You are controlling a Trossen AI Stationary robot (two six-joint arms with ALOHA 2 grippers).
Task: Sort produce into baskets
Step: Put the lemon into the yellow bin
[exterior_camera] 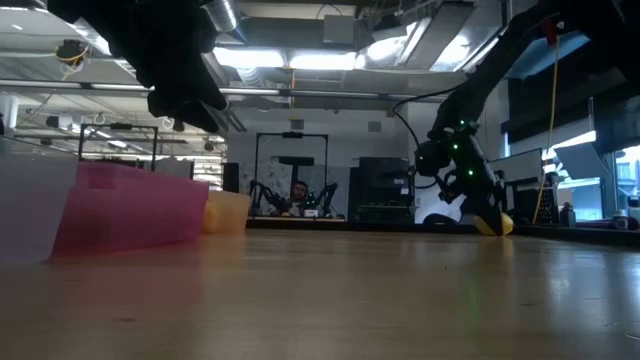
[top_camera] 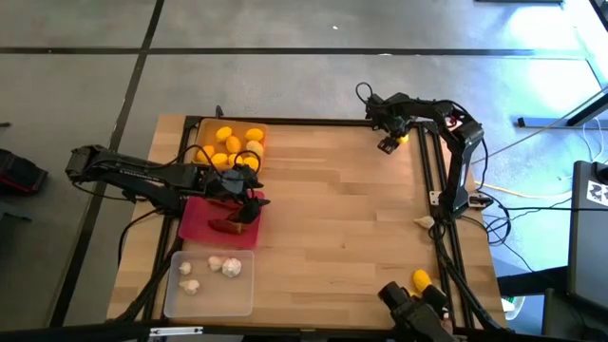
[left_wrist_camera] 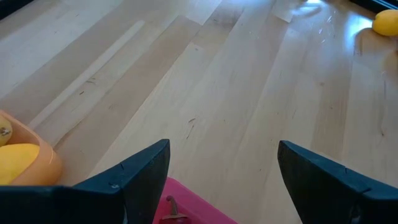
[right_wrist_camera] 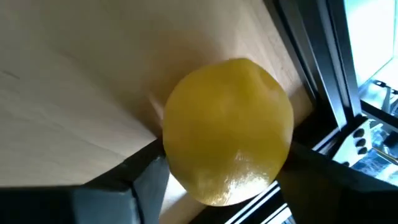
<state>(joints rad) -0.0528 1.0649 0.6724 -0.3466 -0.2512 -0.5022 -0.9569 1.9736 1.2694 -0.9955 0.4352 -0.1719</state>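
Three baskets (top_camera: 208,290) line your table's (top_camera: 332,209) left edge. Your left gripper (left_wrist_camera: 222,180) hovers over the red basket (top_camera: 195,220), fingers spread. Your right gripper (right_wrist_camera: 221,180) straddles a lemon (right_wrist_camera: 227,157) at the far right edge; whether it pinches, you cannot tell.

Wooden table (top_camera: 332,218) bears three baskets (top_camera: 217,220), lemons (top_camera: 421,278).

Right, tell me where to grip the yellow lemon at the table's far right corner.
Grip the yellow lemon across its rounded middle, coming from above. It lies near the black frame rail at the table edge, but a finger fits on that side. The right gripper already has a finger on either side of it; whether they press yet is unclear.
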